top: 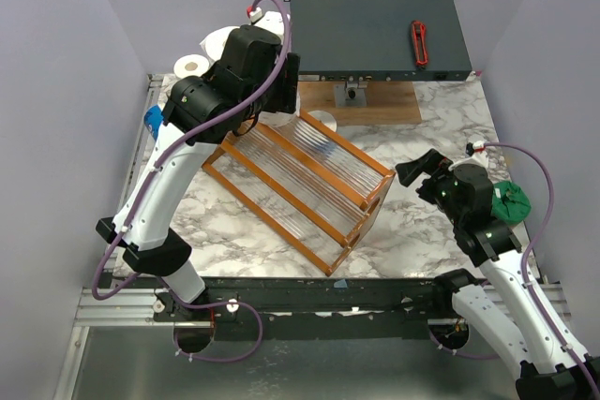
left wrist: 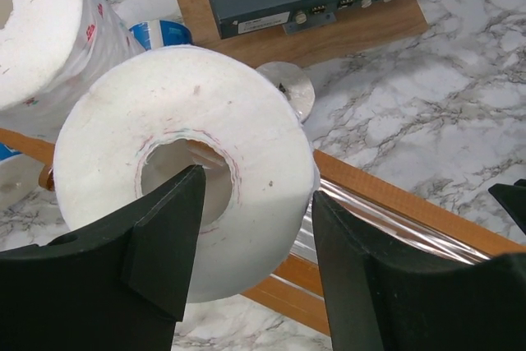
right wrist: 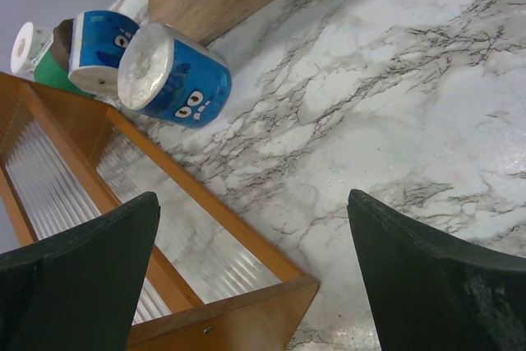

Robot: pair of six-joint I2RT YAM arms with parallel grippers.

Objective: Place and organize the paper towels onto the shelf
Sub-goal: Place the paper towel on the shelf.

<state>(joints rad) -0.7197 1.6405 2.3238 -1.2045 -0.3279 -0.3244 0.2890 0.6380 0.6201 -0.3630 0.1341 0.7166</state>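
Top external: the shelf (top: 300,180) sits skewed on the table (top: 441,119), with the right gripper (top: 419,168) just off its right end.

Left wrist: the left gripper (left wrist: 255,191) straddles the wall of a bare white roll (left wrist: 246,129), one finger in the core. Whether it is clamped cannot be told.

Right wrist: the jaws are wide and empty. The shelf corner is below them and the blue-wrapped rolls (right wrist: 181,84) lie beyond.

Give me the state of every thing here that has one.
shelf, diagonal on the table; tiers that show are bare.
white roll, unwrapped, at the shelf's frame.
left gripper, one finger in the white roll's core, one outside its wall; whether it is clamped cannot be told.
right gripper, open, empty, above the table.
blue-wrapped rolls, on the table, not on the shelf.
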